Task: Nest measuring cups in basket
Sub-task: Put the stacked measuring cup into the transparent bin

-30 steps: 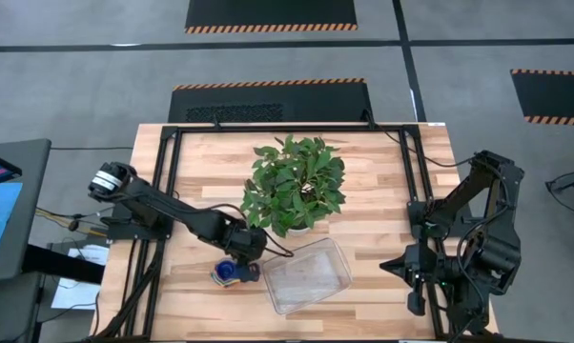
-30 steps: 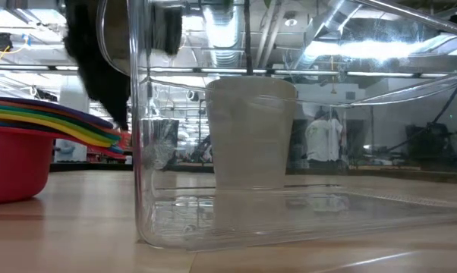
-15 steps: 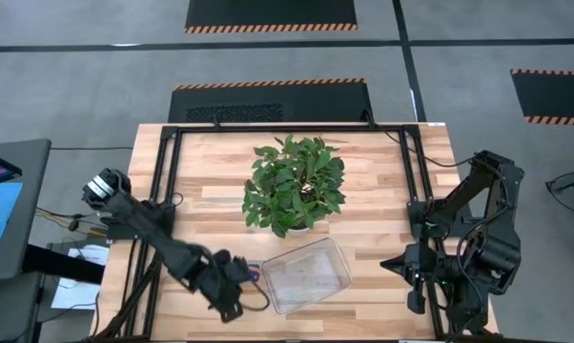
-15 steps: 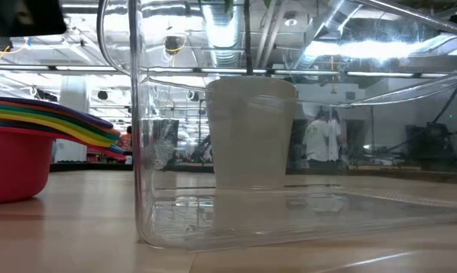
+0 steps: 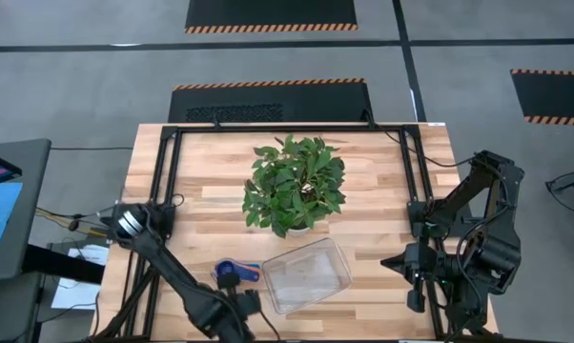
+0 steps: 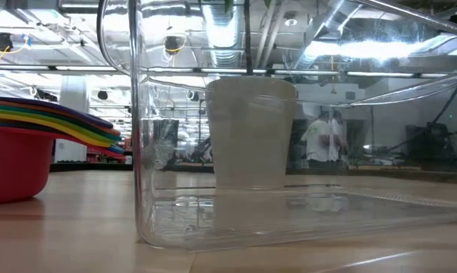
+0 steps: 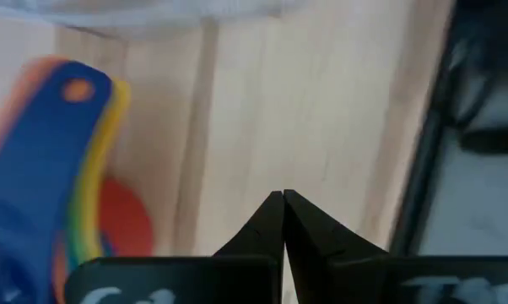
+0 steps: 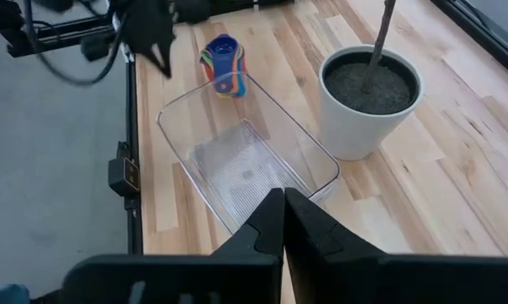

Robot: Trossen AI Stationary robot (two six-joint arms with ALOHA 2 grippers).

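Plant (image 5: 295, 185) stands behind the basket (image 5: 307, 275); nested measuring cups (image 5: 235, 272) lie beside it; both grippers (image 7: 283, 199) (image 8: 283, 196) clenched empty.

I found no text, label, brand or number that I could read anywhere in these views; nothing carried legible writing.

Left pincer (image 7: 283, 196) closed, empty; right pincer (image 8: 283, 194) closed.
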